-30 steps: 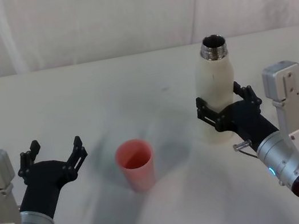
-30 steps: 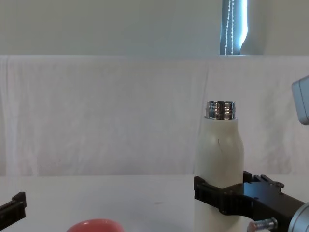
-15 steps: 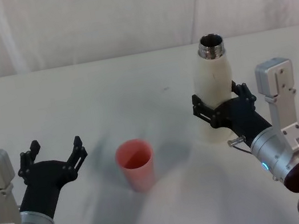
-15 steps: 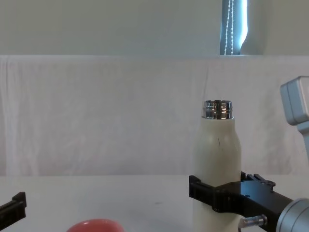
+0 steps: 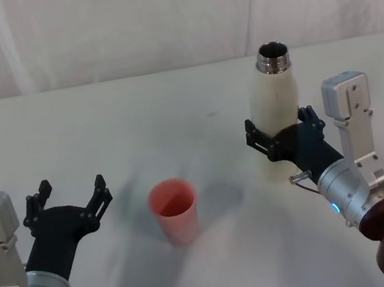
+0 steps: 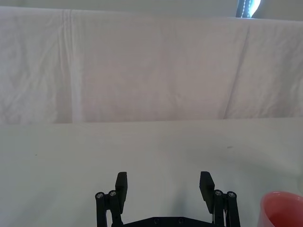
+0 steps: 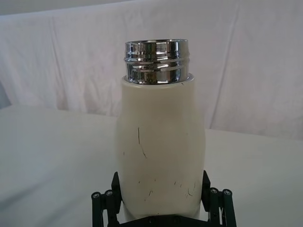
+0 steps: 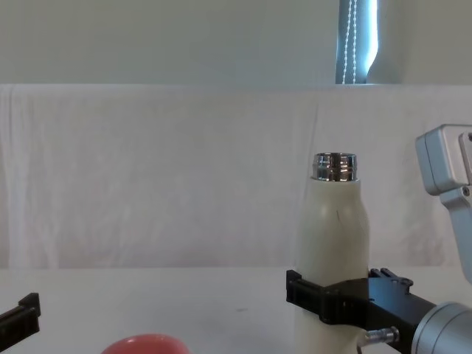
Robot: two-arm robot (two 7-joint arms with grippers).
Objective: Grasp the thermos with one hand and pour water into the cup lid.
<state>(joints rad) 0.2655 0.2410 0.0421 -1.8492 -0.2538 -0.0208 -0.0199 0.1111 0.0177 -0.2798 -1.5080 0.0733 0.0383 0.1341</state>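
The cream-white thermos (image 5: 274,103) stands upright at the right of the table, its open chrome neck (image 7: 157,61) on top. My right gripper (image 5: 279,138) is shut on the thermos around the middle of its body, one finger on each side (image 7: 108,198). In the chest view the right gripper (image 8: 335,295) clamps the thermos (image 8: 332,228) around the middle of its body. The salmon-red cup lid (image 5: 175,209) stands mouth up at the middle of the table, left of the thermos. My left gripper (image 5: 68,199) rests open to the left of the cup lid (image 6: 283,211), with nothing between its fingers (image 6: 121,182).
A white cloth covers the table (image 5: 171,110) and hangs as a backdrop behind it. Bare cloth lies between the cup lid and the thermos. The rim of the cup lid (image 8: 144,344) shows at the chest view's lower edge.
My right gripper has shifted slightly left around the thermos. It leaned briefly and now stands upright. The left arm has not moved.
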